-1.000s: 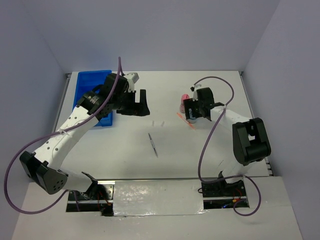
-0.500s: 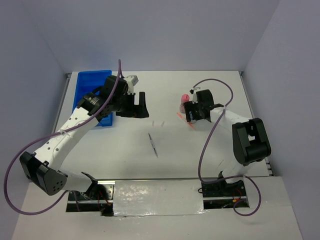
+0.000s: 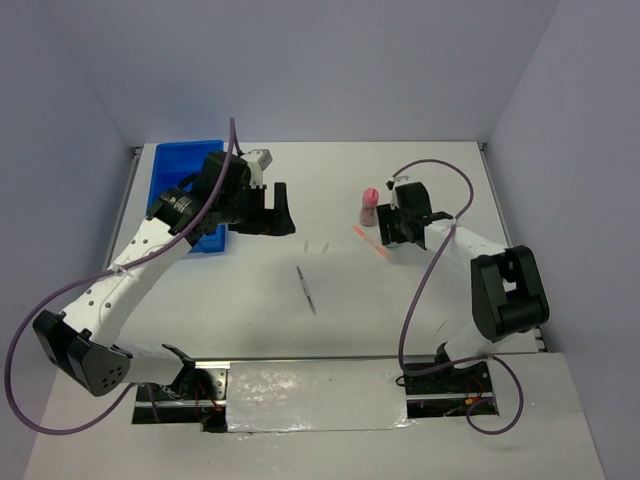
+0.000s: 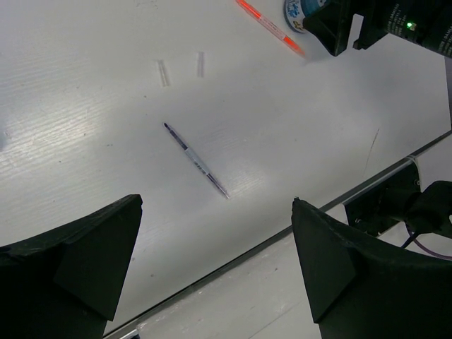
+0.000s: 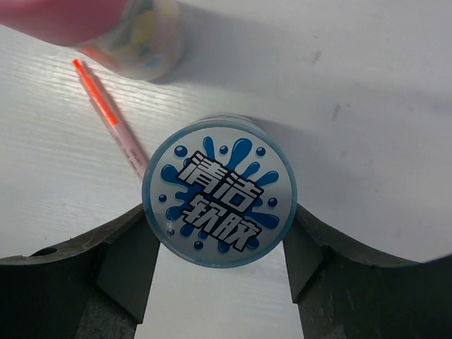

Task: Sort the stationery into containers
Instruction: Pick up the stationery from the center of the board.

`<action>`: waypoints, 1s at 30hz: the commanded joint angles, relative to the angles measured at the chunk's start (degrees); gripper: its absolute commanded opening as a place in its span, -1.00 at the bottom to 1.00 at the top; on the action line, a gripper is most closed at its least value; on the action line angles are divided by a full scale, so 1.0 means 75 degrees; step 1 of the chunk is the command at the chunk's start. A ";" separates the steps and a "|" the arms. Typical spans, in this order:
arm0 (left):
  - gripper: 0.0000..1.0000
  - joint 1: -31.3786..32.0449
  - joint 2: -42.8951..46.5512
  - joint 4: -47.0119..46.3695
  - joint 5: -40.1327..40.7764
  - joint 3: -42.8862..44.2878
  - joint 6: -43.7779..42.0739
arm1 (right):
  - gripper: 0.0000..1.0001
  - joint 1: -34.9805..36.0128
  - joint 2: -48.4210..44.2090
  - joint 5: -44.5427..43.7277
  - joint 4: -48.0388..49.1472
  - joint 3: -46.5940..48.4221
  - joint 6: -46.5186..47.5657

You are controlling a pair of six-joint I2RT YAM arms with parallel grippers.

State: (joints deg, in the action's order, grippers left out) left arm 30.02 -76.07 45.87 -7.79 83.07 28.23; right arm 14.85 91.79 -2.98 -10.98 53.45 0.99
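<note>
1. White table (image 3: 420, 290).
2. Blue divided tray (image 3: 180, 165) sits in the far left corner.
3. Left gripper (image 3: 275, 210), just right of the tray, has its jaws spread wide and holds nothing.
4. Right gripper (image 5: 217, 212), toward the right edge, has its jaws pressed against both sides of the round blue-white cleaning-gel tub (image 5: 220, 201).
5. Pink-capped tube (image 3: 369, 205) stands just left of that gripper.
6. Orange pen (image 3: 368, 241) lies beside the tub.
7. Grey pen (image 3: 305, 288) lies mid-table, nearer the near edge.

Left tool (image 4: 215, 205) spread wide; right tool (image 5: 219, 233) seemingly clamped tight.
</note>
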 commanded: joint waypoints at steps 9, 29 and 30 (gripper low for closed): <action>0.99 -0.0100 0.0264 -0.0561 -0.0355 0.0115 -0.0435 | -0.94 0.0000 -0.2135 -0.0461 -0.0982 0.0865 -0.0566; 0.99 -0.0956 -0.0298 -0.1709 -0.3905 0.0959 0.3363 | -1.00 0.2016 -0.2689 0.6500 -0.2988 0.3265 0.1625; 0.99 -0.0944 -0.0356 -0.1698 -0.4278 0.1087 0.2816 | -1.00 0.2016 -0.2409 0.6654 -0.3290 0.3453 0.1683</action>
State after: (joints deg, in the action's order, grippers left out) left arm 22.37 -79.05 38.35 -32.25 87.90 51.16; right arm 29.91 71.42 40.62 -33.34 73.63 11.20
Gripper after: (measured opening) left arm 0.993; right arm 0.705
